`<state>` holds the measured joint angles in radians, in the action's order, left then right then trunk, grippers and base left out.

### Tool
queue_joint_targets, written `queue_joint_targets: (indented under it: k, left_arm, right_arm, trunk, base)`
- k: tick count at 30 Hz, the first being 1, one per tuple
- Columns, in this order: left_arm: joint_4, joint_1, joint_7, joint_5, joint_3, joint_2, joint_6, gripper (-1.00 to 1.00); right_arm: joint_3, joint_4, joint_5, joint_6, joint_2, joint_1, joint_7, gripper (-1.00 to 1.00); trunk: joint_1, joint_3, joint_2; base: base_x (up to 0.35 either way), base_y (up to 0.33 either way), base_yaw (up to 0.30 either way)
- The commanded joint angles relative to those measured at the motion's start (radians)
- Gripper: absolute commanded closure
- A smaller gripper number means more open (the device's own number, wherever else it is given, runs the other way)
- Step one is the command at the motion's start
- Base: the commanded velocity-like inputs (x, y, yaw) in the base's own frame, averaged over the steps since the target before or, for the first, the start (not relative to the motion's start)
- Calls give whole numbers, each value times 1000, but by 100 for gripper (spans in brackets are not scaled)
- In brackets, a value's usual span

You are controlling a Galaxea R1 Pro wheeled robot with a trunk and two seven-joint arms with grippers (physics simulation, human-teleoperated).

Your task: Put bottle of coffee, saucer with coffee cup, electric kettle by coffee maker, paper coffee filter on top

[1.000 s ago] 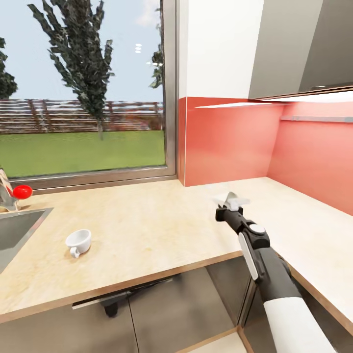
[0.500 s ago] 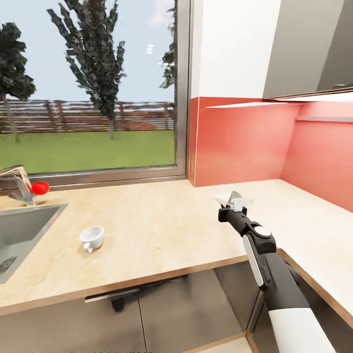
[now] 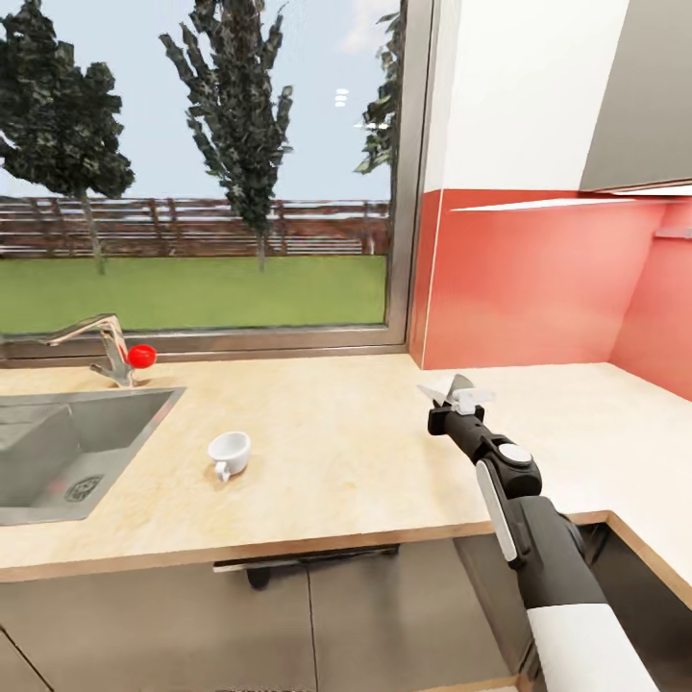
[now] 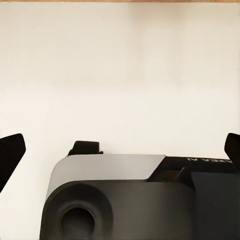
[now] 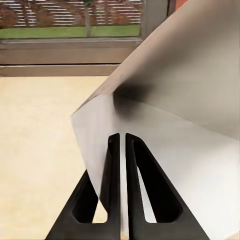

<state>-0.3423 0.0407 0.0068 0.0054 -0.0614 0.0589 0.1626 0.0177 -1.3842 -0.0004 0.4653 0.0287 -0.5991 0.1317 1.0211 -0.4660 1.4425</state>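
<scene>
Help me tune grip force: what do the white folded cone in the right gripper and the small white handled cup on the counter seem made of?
The white folded paper cone, pinched in the right gripper, looks like thin matte paper: it curves and creases. The small white cup on the tan speckled countertop looks like smooth, rigid ceramic, though the render leaves that open.

My right arm reaches forward and up from the lower right of the head view, forearm white, wrist black with a white side strip. Right claw (image 3: pixel 455 396) pinched closed on the paper coffee filter (image 5: pixel 175 115), fingers (image 5: pixel 116 165) nearly touching with the sheet between them. Left claw (image 4: pixel 120 150): dark fingertips (image 4: pixel 11 152) spread wide apart at either edge of the wrist view, nothing between them.
</scene>
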Motion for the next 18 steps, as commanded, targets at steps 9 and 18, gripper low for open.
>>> queue_joint_targets:
  k: [9,18]
  left_arm:
    - [-1,1,-1,0,-6,1,1,-100]
    - [-1,1,-1,1,-6,1,1,-100]
  right_arm:
    - [-1,-1,-5,5,0,-1,3,100]
    - [-1,-1,-7,5,0,-1,3,100]
  trunk:
    - [0,-1,1]
    - [0,-1,1]
  base:
    - [0,0,272]
    - [0,0,272]
